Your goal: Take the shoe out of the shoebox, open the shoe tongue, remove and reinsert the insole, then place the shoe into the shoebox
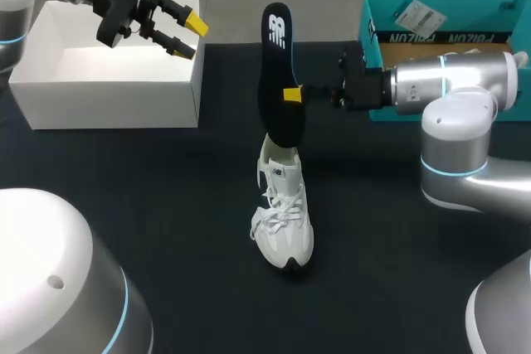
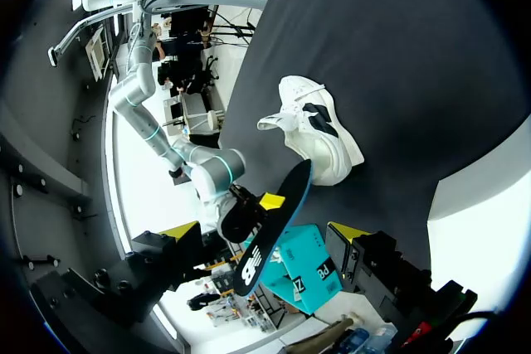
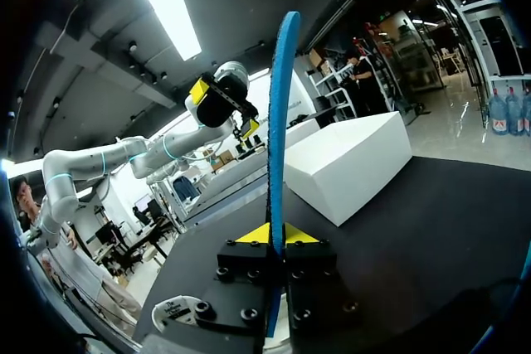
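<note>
Black insole (image 1: 276,72) looks light and bendy, right gripper (image 1: 292,94) pinching it mid-length over shoe (image 1: 284,225), left gripper (image 1: 191,36) spread; I'd grip nearer the heel for reinsertion.

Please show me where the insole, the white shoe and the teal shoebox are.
insole (image 1: 278,72), head view, middle of its black face.
white shoe (image 1: 283,215), head view, on the laces.
teal shoebox (image 1: 465,37), head view, on its printed teal wall.
</note>
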Tool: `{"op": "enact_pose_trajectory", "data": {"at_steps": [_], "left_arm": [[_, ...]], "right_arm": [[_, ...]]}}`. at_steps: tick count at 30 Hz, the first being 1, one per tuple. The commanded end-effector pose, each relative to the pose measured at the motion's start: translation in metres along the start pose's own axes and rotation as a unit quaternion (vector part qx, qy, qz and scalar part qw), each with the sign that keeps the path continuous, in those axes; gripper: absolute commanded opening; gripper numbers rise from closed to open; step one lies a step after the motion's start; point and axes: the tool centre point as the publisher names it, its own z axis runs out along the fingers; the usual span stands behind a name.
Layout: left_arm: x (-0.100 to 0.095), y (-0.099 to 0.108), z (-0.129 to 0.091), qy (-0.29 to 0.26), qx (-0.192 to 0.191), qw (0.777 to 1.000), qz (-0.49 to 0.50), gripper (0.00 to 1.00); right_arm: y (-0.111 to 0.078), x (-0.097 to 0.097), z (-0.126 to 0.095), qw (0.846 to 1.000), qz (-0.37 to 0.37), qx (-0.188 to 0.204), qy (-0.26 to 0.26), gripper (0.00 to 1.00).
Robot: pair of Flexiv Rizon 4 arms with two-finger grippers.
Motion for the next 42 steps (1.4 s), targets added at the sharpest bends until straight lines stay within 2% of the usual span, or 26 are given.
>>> {"op": "enact_pose_trajectory", "data": {"at_steps": [1, 5, 10, 18, 33, 42], "left_arm": [[0.0, 0.0, 0.0, 0.001, 0.0, 1.0, 0.001, 1.0], [0.0, 0.0, 0.0, 0.001, 0.0, 1.0, 0.001, 1.0], [0.0, 0.0, 0.0, 0.001, 0.0, 1.0, 0.001, 1.0], [0.0, 0.0, 0.0, 0.001, 0.0, 1.0, 0.001, 1.0], [0.0, 0.0, 0.0, 0.001, 0.0, 1.0, 0.001, 1.0], [0.0, 0.0, 0.0, 0.001, 0.0, 1.0, 0.001, 1.0]], "right_arm": [[-0.003, -0.003, 0.006, 1.0, -0.013, -0.017, 0.006, 0.0], [-0.004, -0.007, 0.016, 0.999, -0.033, -0.032, 0.009, 0.0], [-0.006, -0.013, 0.025, 0.999, -0.045, -0.013, 0.015, 0.0], [-0.019, -0.016, 0.021, 0.999, -0.03, -0.004, 0.011, 0.0], [-0.061, -0.005, 0.021, 1.0, 0.016, 0.0, 0.01, 0.0], [-0.082, 0.001, 0.023, 0.999, 0.05, 0.017, 0.007, 0.0]]}}
